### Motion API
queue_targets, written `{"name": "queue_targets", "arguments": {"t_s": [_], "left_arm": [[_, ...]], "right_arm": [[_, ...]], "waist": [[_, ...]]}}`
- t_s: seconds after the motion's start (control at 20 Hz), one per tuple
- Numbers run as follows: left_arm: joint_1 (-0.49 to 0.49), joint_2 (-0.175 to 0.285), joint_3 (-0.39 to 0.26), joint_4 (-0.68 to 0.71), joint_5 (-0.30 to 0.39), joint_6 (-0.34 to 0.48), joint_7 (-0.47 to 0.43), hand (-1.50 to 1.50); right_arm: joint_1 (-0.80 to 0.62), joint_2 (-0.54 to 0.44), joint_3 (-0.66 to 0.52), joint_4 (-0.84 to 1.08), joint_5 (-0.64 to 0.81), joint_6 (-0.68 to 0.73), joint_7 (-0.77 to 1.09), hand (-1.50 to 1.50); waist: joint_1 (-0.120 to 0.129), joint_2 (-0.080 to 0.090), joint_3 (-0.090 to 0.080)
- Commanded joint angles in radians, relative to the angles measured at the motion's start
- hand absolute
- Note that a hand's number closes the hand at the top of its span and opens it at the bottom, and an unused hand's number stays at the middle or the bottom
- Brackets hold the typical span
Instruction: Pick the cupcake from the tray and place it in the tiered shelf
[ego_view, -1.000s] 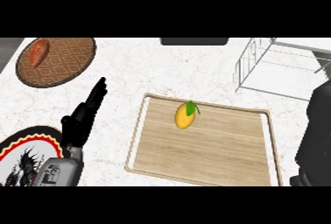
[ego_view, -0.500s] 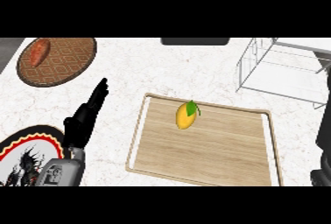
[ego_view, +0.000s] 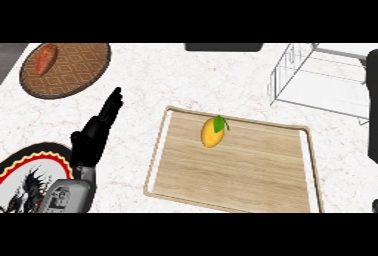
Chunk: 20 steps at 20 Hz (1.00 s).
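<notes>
Counter (ego_view: 148, 75) seen from above. One wooden tray (ego_view: 158, 150) lies at centre. On it lies one thing only: a yellow-orange fruit (ego_view: 211, 134) with a green leaf, resting in the tray's upper left part, apart from the rim. No cupcake shows on the tray.

One white wire shelf (ego_view: 317, 80) stands at upper right, just beyond the tray's far right corner. One round brown mat (ego_view: 77, 72) with a diamond weave lies at upper left and bears one orange-red food item (ego_view: 46, 56). One plate (ego_view: 33, 155), cut by the lower left edge, has a rim banded in black, red and yellow and a black figure drawn on its face; whether that figure includes writing cannot be told. One dark object (ego_view: 223, 47) is cut off by the top edge.

One left hand (ego_view: 96, 135) lies left of the tray, on a grey forearm (ego_view: 66, 195), its fingers stretched straight past the mat's right side and holding nothing. One right hand (ego_view: 373, 100) shows only as a dark strip at the right edge, beside the shelf; how it is set cannot be told.
</notes>
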Motion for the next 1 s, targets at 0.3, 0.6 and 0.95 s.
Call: {"name": "queue_targets", "arguments": {"t_s": [0.3, 0.6, 0.95], "left_arm": [[0.018, -0.024, -0.03, -0.003, -0.029, 0.012, 0.006, 0.0], [0.036, -0.009, -0.016, 0.022, -0.027, -0.007, -0.059, 0.0], [0.042, -0.017, -0.015, -0.021, -0.028, 0.003, -0.029, 0.0]], "right_arm": [[0.027, 0.039, -0.15, 0.116, -0.182, -0.373, -0.149, 1.5], [-0.044, -0.084, -0.231, 0.305, -0.317, -0.39, -0.288, 1.5], [0.036, -0.128, -0.186, 0.367, -0.107, -0.388, -0.118, 1.5]], "waist": [[0.004, 0.002, 0.001], [0.003, 0.002, 0.0], [-0.003, -0.001, -0.001]]}}
